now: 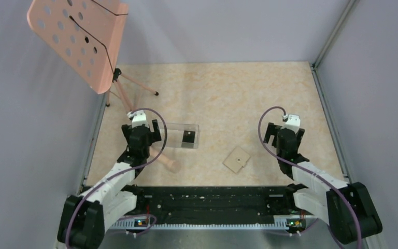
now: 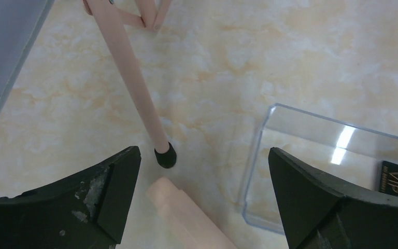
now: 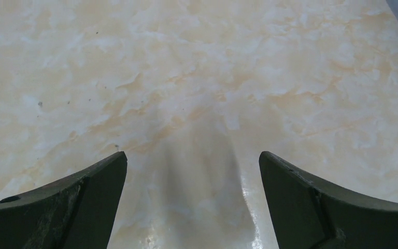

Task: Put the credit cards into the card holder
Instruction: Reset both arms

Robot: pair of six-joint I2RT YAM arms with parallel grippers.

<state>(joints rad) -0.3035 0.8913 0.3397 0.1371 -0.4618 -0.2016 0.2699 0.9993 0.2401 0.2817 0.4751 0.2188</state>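
Black card (image 1: 187,138) in clear box (image 1: 173,136), just right of left gripper (image 1: 146,128), spread wide, empty. Tan cardboard piece (image 1: 237,158) flat at mid-table, apart from right gripper (image 1: 285,132), likewise open and bare. Come over the box rim, tilt in, pinch a card edge; possibly more than one inside. Mind pink stand leg (image 2: 134,78). Glossy marble top (image 1: 228,93), grey walls close
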